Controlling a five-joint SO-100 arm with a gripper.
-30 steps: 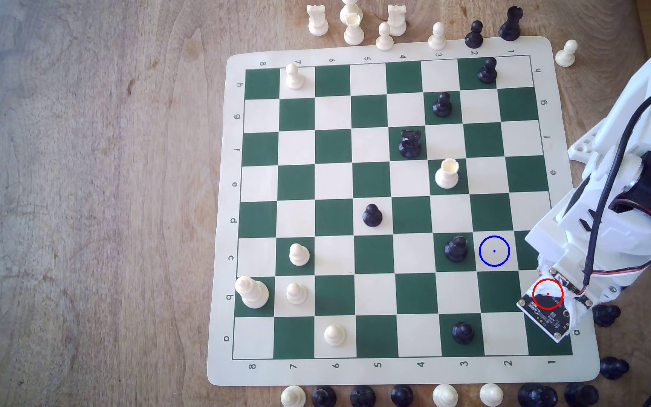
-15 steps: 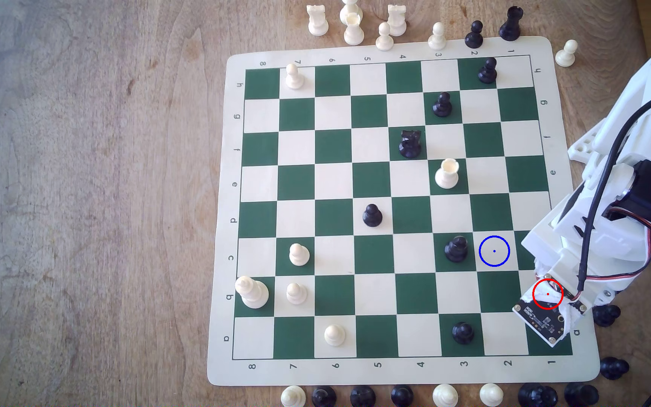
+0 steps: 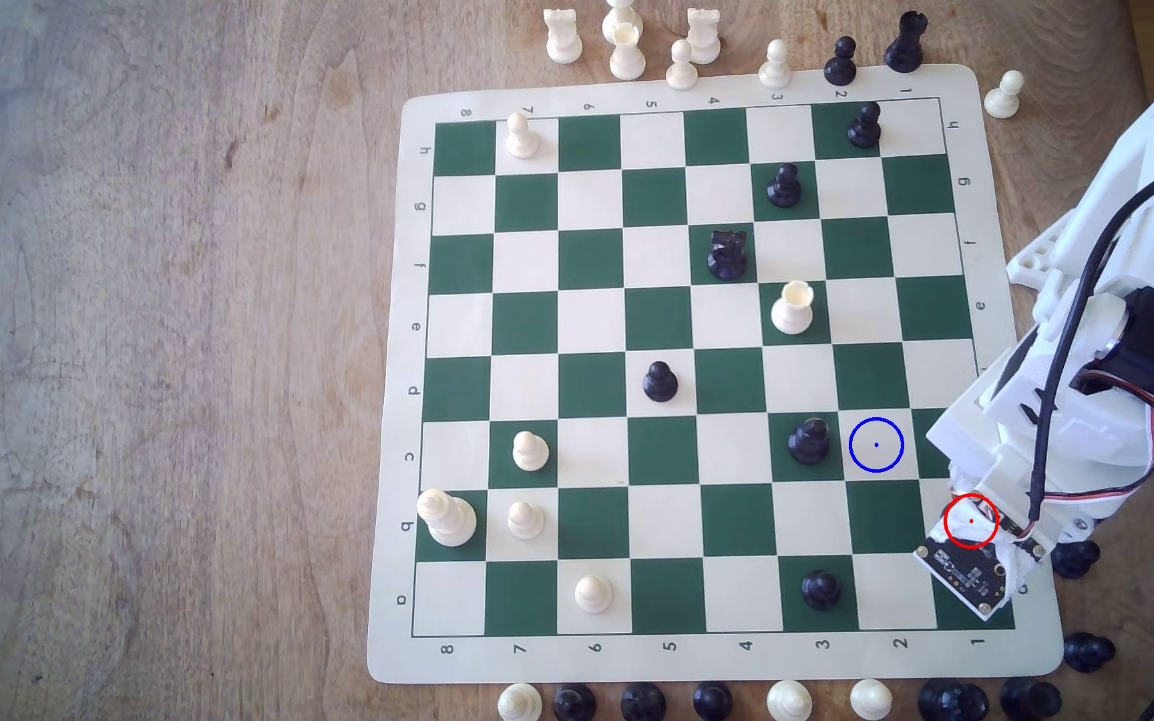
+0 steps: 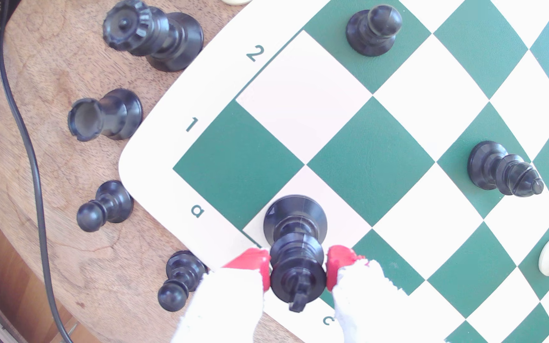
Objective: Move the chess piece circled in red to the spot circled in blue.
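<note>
Black king (image 4: 296, 257) stands upright, base on board, between fingers (image 4: 253, 264).

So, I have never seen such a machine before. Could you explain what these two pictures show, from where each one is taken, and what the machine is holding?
This is one small white robot arm working beside a chessboard on a wooden table. One picture comes from a camera above, looking down on the board. The other comes from a camera on the arm's wrist, looking past its gripper. Black and white chess pieces stand on the board, and spare ones stand on the table around it. In the wrist view, the red-tipped jaws press on both sides of a tall black piece, whose base sits on a cream square next to the corner one. The blue ring marks the cream square it should go to, which is free.
</note>
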